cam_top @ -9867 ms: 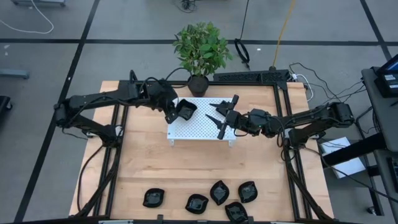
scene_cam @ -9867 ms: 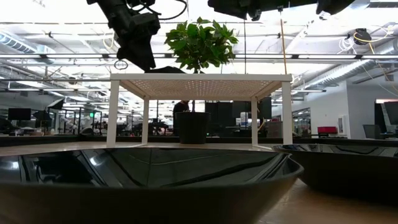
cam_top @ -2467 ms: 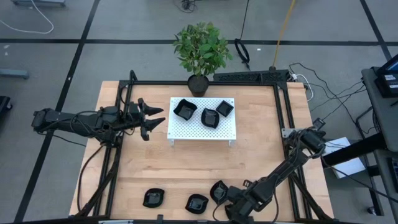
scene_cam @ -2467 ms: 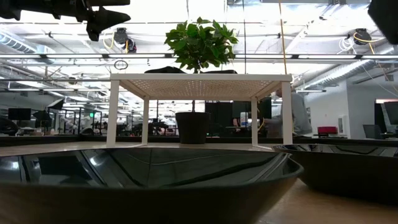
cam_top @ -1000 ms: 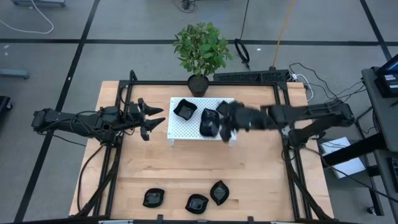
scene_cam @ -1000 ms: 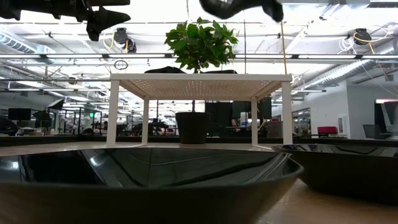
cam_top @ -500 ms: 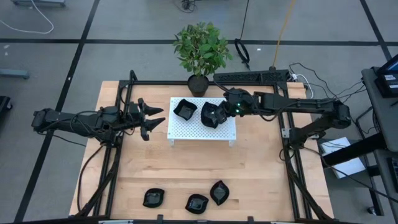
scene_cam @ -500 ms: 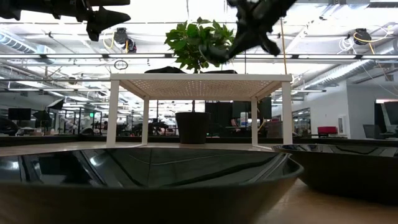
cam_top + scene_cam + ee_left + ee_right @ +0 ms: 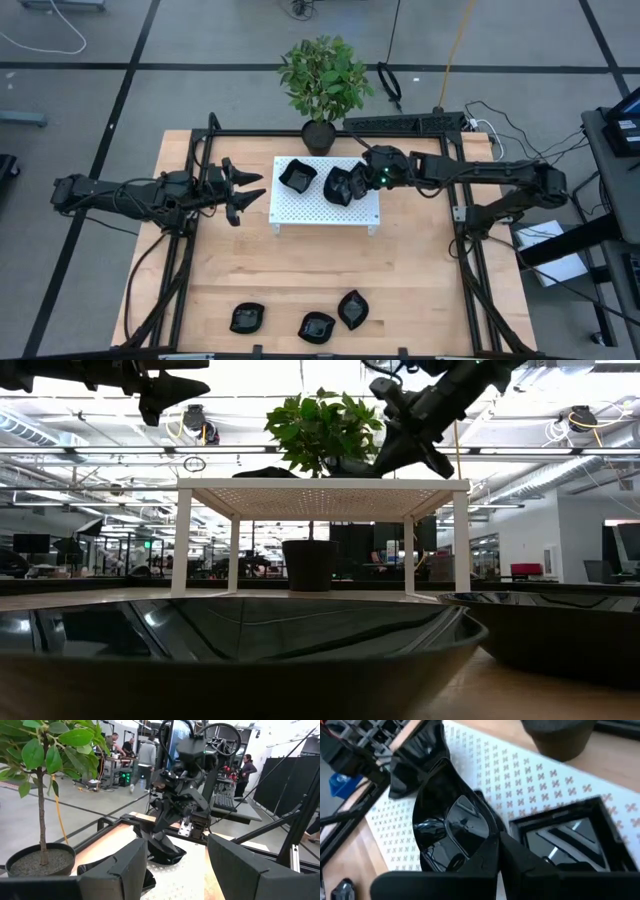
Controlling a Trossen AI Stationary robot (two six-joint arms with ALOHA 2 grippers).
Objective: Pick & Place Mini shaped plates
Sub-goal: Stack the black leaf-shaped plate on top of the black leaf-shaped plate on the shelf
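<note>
The right tool (image 9: 362, 178), pinching a mini plate (image 9: 452, 832) by its rim, holds it over the white platform (image 9: 325, 208) for placement; the left tool (image 9: 245, 190) waits spread, well apart.

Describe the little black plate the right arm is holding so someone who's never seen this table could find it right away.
Start at the potted plant at the table's far edge; just in front stands the white perforated platform. Over its right end, the right gripper is shut on a glossy black plate, tilted on edge, unlike the plates lying flat beside it.
</note>
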